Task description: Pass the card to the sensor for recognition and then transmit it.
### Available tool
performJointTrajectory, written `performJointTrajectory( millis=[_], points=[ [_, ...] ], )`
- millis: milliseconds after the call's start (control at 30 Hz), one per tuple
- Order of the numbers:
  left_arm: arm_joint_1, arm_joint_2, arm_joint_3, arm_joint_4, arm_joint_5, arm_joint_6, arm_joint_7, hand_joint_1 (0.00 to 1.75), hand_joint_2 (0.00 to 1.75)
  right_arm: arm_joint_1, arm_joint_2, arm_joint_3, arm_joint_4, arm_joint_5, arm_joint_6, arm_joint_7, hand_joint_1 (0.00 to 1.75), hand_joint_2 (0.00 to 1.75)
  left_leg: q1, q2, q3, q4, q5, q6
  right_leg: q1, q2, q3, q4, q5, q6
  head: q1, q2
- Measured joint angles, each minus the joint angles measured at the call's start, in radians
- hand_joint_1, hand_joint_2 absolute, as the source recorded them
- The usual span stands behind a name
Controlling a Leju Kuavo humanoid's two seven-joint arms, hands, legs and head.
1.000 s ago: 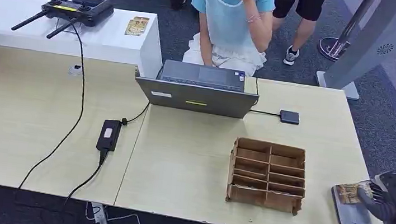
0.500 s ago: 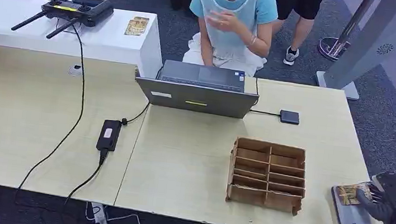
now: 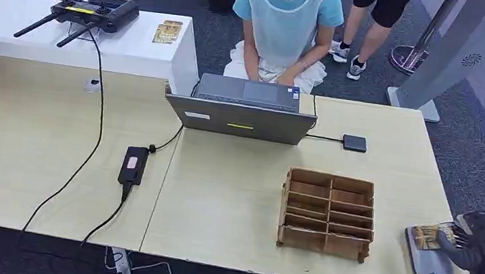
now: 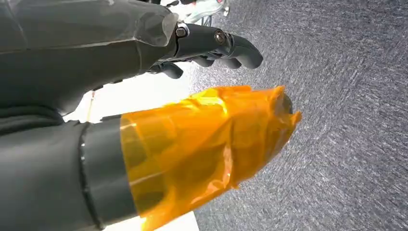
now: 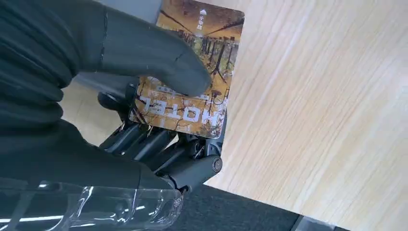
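Here, at the near right corner of the table (image 3: 233, 198), the right hand (image 3: 475, 248) grasps the card (image 3: 431, 236), thumb on its printed face and darker fingers (image 5: 159, 144) beneath. The card, brown and yellow with the word HOTEL legible in the right wrist view (image 5: 195, 77), lies over the far part of the sensor (image 3: 430, 260), a flat grey pad with a small logo near its near edge; whether card and pad touch cannot be told. Just left of the sensor stands a brown cardboard organizer (image 3: 327, 214) divided into compartments. Farther back, near the middle of the table, an open laptop (image 3: 243, 108) faces a seated person (image 3: 285, 28) in a light blue top; a small dark box (image 3: 355, 143) sits to its right, joined by a cable. A black power adapter (image 3: 133, 164) lies toward the left. On the white counter (image 3: 44, 35) at far left rest a black controller (image 3: 95, 10) with antennas and spare cards (image 3: 168, 30). The left hand (image 4: 144, 96) hangs over grey carpet, released, fingers apart, its thumb wrapped in orange film.
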Motion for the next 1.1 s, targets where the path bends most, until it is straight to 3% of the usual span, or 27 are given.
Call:
performJointTrajectory(
  millis=[467,733,767,800,867,900,1100],
  points=[
    [0.001,0.000,0.014,0.000,-0.009,-0.002,-0.002,0.00,0.00,0.003,0.019,-0.082,-0.096,-0.106,0.074,-0.058,1.75,1.75,0.000,0.000,0.000,0.000,0.000,0.000,0.000,0.000,0.000,0.000,0.000,0.000,0.000,0.000],
    [0.001,0.000,0.014,0.000,-0.010,-0.002,-0.003,0.00,0.00,0.003,0.021,-0.090,-0.120,-0.110,0.066,-0.063,1.75,1.75,0.000,0.000,-0.001,0.000,0.000,0.000,0.000,0.000,0.000,0.000,0.000,0.000,0.000,0.000],
    [0.000,0.000,0.015,0.000,-0.010,-0.002,-0.003,0.00,0.00,0.003,0.023,-0.095,-0.134,-0.108,0.054,-0.065,1.75,1.75,0.000,0.000,-0.001,0.000,0.000,0.000,0.000,0.000,0.000,0.000,0.000,0.000,0.000,0.000],
    [0.001,0.000,0.015,0.000,-0.012,-0.005,-0.003,0.00,0.00,-0.003,0.031,-0.105,-0.183,-0.073,-0.007,-0.064,1.75,1.75,0.000,0.000,-0.002,0.000,0.000,0.000,0.000,0.000,0.000,0.001,0.000,0.000,0.000,0.000],
    [-0.003,-0.005,0.013,0.000,-0.013,-0.014,-0.002,0.00,0.00,-0.064,0.095,-0.103,-0.365,0.096,-0.237,-0.046,1.75,1.75,0.000,0.001,0.000,0.000,0.000,0.000,0.000,0.001,0.000,0.001,0.000,0.000,0.000,0.000],
    [-0.003,-0.006,0.009,0.000,-0.014,-0.017,-0.001,0.00,0.00,-0.085,0.115,-0.099,-0.407,0.142,-0.276,-0.042,1.75,1.75,0.000,0.001,0.000,0.000,0.000,0.000,0.000,0.001,0.000,0.001,0.000,0.000,0.000,0.000],
    [-0.011,-0.009,-0.002,0.000,-0.014,-0.021,0.000,0.00,0.00,-0.138,0.151,-0.080,-0.481,0.194,-0.318,-0.021,1.75,1.75,0.000,0.000,0.000,0.000,0.001,0.000,0.000,0.000,0.000,0.001,0.000,0.000,0.000,0.000]
  ],
)
